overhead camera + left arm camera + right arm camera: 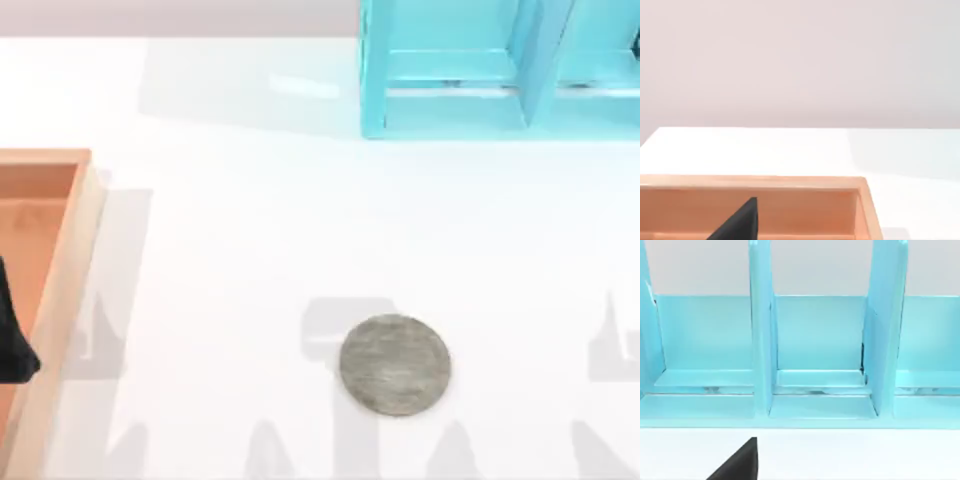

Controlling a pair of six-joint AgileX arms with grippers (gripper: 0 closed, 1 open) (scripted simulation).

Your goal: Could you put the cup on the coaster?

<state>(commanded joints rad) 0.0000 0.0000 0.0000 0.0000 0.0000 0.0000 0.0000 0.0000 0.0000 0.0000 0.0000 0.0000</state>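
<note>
While the left gripper [12,345] hangs over the wooden tray [62,290] at the desk's left edge, I cannot tell how its fingers stand. Well off to its right the coaster [395,364] lies flat on the white desk [250,250]. Right arm faces the blue rack [815,355], just ahead; grip state cannot be told. Cup not located.

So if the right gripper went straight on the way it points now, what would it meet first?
Probably the blue rack. In the right wrist view it faces the rack's open compartments across a strip of bare table, with nothing between. How far off the rack stands is unclear. The right gripper's dark tip shows at the edge.
</note>
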